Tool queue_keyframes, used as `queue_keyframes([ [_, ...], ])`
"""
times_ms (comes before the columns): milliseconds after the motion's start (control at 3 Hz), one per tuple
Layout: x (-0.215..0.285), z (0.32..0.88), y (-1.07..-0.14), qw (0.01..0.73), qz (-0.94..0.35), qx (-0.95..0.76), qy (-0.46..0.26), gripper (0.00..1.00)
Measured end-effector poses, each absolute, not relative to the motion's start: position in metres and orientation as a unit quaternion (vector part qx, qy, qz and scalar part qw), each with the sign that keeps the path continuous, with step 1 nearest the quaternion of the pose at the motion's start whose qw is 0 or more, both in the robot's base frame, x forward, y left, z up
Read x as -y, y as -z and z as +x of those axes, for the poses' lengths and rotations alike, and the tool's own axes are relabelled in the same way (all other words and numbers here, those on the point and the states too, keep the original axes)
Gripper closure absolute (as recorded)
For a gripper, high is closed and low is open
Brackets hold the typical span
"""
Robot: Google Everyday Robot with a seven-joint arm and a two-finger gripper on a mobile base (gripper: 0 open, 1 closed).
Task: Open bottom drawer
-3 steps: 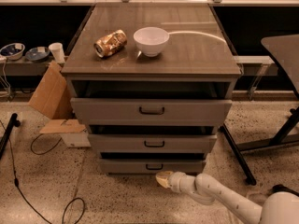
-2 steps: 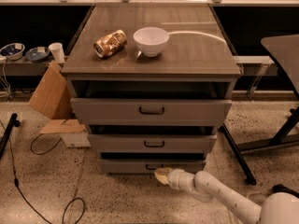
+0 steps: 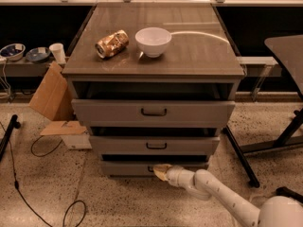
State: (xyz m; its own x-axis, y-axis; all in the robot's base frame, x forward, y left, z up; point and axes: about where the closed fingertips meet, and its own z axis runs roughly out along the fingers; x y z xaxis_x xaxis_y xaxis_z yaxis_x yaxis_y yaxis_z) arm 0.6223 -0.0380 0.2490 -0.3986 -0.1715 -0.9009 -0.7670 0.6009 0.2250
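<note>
One gripper point(image 3: 160, 171) sits at the bottom drawer point(image 3: 125, 168) front — covering its handle; whether it grips cannot be told; label on the can point(image 3: 111, 43) unreadable.

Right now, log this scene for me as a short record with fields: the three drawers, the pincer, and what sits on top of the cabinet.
bottom drawer: out only a little, dark gap above its front
pincer: low, at the middle of the bottom drawer's front
arm: reaches in from the lower right
middle drawer: slightly out
top drawer: partly open, dark gap above its front
cabinet top: white bowl, crushed can lying to its left
</note>
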Motion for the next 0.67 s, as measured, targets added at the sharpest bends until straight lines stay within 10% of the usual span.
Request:
queue_keyframes([
  [667, 0.007, 0.654, -0.257, 0.489, -0.312, -0.744, -0.333, 1.0],
])
